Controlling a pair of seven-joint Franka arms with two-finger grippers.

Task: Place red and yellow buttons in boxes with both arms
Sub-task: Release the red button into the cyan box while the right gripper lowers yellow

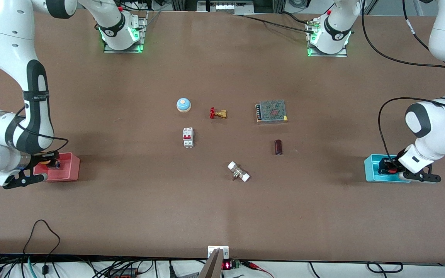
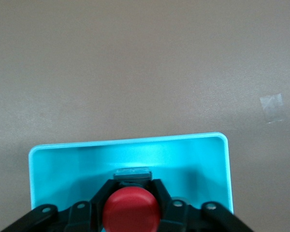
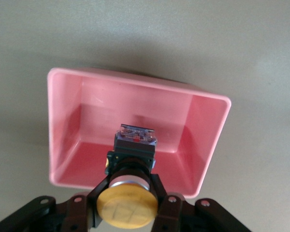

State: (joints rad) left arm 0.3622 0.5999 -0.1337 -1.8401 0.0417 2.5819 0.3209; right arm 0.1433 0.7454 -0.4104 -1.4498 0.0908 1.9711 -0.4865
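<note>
Right tool (image 1: 44, 165): over the pink-red box (image 1: 72, 170), at the right arm's end of the counter (image 1: 129, 216); fingers (image 3: 162, 195) clamped on the yellow button (image 3: 127, 209).
Yellow button: held cap-up above the pink-red box's (image 3: 205, 140) open top, its black base lowest.
Middle of counter: bell, valve, breaker and 3 other parts, well apart from both boxes.
Left tool (image 1: 390, 166): at the cyan box (image 1: 370, 170), at the left arm's end; fingers (image 2: 163, 195) gripping the red button (image 2: 131, 210).
Red button: held over the cyan box's (image 2: 53, 169) inside.

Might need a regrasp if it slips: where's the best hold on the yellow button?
Grip the yellow button on the neck just under its cap, as the right gripper does now over the pink box. Come from the cap end: the wide cap overhangs the fingers.
</note>
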